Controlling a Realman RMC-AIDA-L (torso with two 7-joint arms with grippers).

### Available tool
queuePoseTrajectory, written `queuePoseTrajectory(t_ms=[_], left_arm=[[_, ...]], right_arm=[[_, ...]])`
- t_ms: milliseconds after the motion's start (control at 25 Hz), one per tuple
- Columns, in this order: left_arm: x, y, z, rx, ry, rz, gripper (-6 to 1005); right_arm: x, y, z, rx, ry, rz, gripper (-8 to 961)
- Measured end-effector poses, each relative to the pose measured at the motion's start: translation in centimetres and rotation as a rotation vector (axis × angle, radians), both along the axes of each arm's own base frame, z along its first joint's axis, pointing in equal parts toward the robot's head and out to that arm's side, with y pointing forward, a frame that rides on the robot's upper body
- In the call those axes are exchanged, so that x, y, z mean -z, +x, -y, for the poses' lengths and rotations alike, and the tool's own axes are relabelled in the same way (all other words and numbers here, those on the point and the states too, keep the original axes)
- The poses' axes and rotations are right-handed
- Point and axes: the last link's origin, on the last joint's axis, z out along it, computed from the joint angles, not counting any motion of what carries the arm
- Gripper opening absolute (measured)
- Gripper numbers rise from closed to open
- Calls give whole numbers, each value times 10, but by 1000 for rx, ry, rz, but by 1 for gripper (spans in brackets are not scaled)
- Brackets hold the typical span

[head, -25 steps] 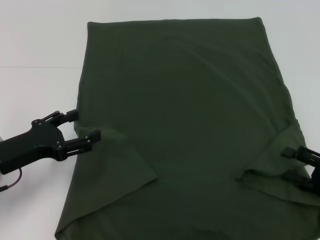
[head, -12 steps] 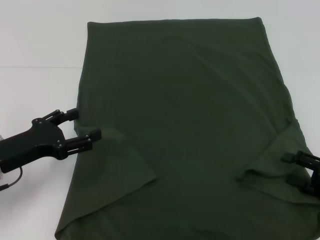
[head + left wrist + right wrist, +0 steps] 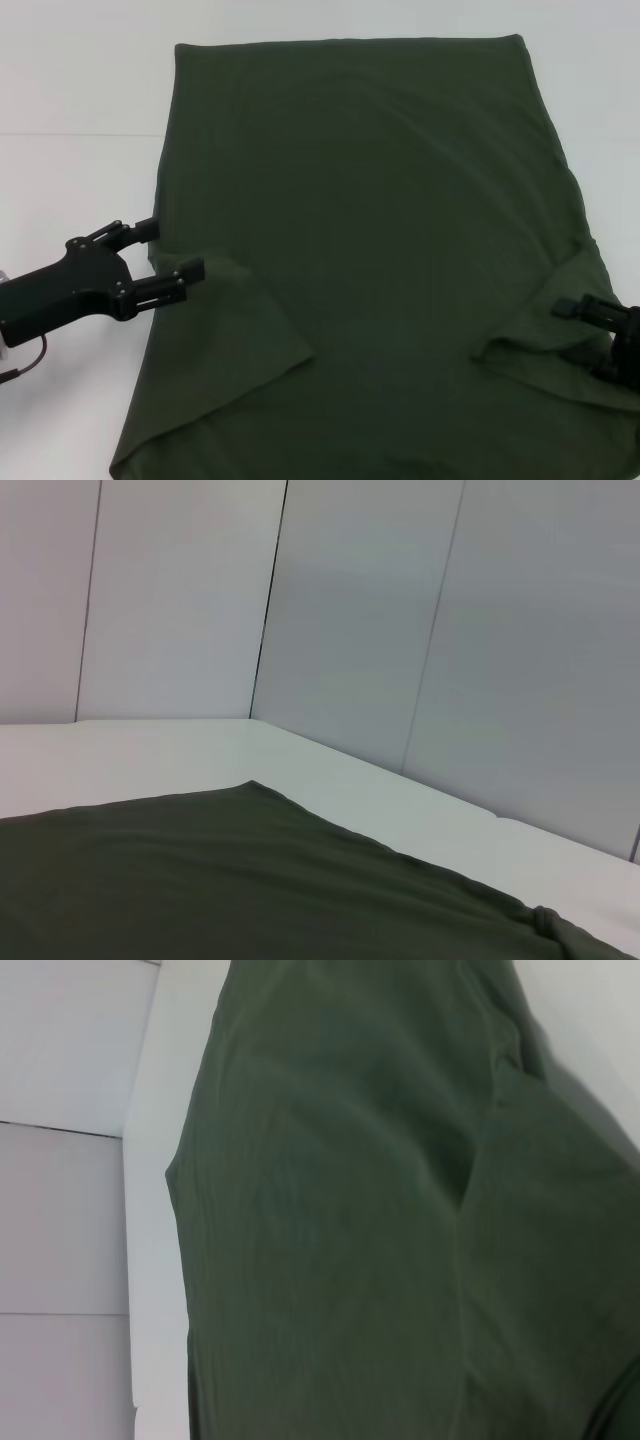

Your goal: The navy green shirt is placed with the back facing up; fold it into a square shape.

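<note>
The navy green shirt (image 3: 370, 230) lies flat on the white table, plain side up, with both sleeves folded inward over its body. It also fills the right wrist view (image 3: 380, 1220) and the lower part of the left wrist view (image 3: 230, 880). My left gripper (image 3: 168, 249) is open at the shirt's left edge; one finger hangs above the fabric by the folded left sleeve and the other just off the edge. My right gripper (image 3: 583, 340) is open at the near right, its fingers over the folded right sleeve (image 3: 545, 335).
The white table (image 3: 70, 90) extends left of and beyond the shirt. Grey wall panels (image 3: 350, 610) rise behind the table's far edge. The shirt's near hem runs off the bottom of the head view.
My right gripper dipped toward the lower right corner, then came back a little inward over the folded right sleeve. My left gripper and the shirt have barely moved.
</note>
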Motion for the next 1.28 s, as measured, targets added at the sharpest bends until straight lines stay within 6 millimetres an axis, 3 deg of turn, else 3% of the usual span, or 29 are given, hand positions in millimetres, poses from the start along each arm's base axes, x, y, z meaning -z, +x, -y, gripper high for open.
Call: queuePoseTrajectory(t_ms=[800,1280], left_arm=[[0,-1,2,-2,-5,7,933],[-1,0,1,1,-3,6,933]], right_arm=[[4,-17,-18,-50,3,-1,832],[3,-7,-15,21,48,-12,834]])
